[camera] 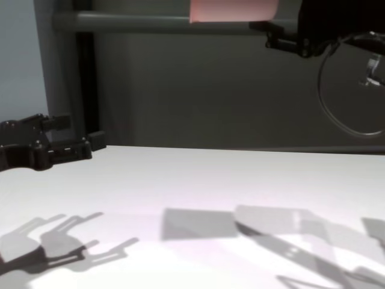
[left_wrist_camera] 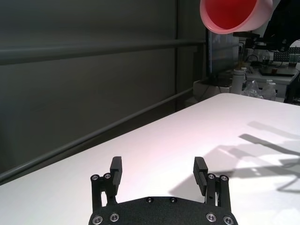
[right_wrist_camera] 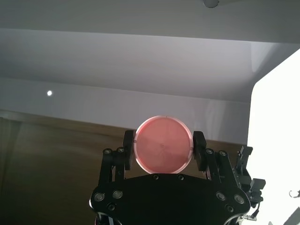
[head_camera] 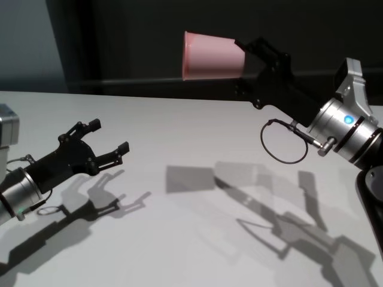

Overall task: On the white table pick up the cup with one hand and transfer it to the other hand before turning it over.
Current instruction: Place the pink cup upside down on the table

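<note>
The cup (head_camera: 212, 55) lies on its side in the air, clamped at its base end between the fingers of the right gripper (head_camera: 251, 57), its open rim pointing away from that gripper toward the robot's left and well above the white table (head_camera: 197, 155). The left gripper (head_camera: 102, 146) hangs low over the table, well apart from the cup and below it, with its fingers spread and nothing between them. The likely trouble lies in the handover: the right grip sits only on the narrow, smooth, tapered end, so a nudge from the arriving fingers could tip the cup out, and it would drop to the table and roll. The tabletop is plain matte white, crossed by hard shadows of both arms; a dark grey wall panel (camera: 210, 90) stands behind it.
</note>
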